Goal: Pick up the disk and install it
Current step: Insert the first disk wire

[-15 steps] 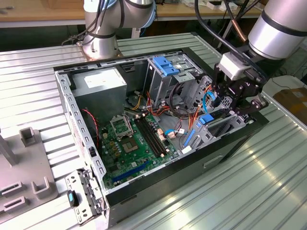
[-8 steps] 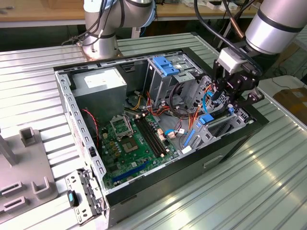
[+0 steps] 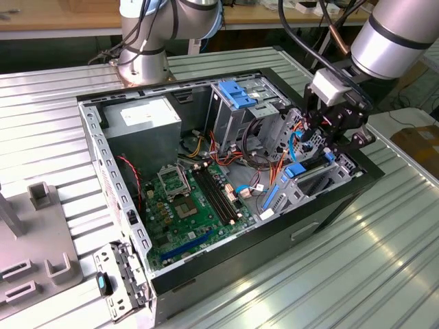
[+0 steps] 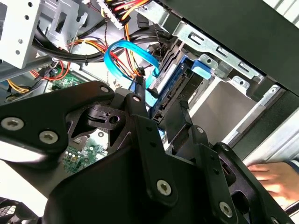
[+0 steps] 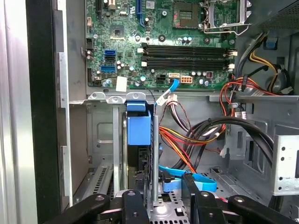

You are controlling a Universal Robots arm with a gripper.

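I am looking at the disk [image 3: 305, 177], a dark drive with bright blue rails. It is sitting on edge in a slot of the metal drive cage [image 3: 274, 127], at the exterior view's right end of the open computer case [image 3: 103, 157]. In the first wrist view, the disk [image 5: 138, 135] is showing its blue tab end-on beside a thin upright cage wall [image 5: 155, 154]. In the second wrist view, the disk [image 4: 174, 91] is running down into the cage.

The gripper [image 3: 328, 147] is hanging directly over that slot. In the first wrist view, the gripper [image 5: 163, 196] is showing its 2 black fingers [image 5: 132, 205] standing apart with a clear gap between them. 1 finger is lining up with the disk and the other is sitting across the cage wall. The gripper [image 4: 159, 105] is not clamping anything I can make out (I cannot tell whether a finger is grazing the disk).

A bright blue flat cable [image 4: 121, 51] is looping just beside the disk, among red, orange and yellow wires [image 5: 187, 140]. The green motherboard [image 3: 192, 205] is lying in the middle of the case. A grey box with a white label [image 3: 140, 120] is sitting in the far corner. The case is resting on a ribbed metal table [image 3: 384, 226]. A person's hand [image 4: 275, 179] is resting just outside the case wall.
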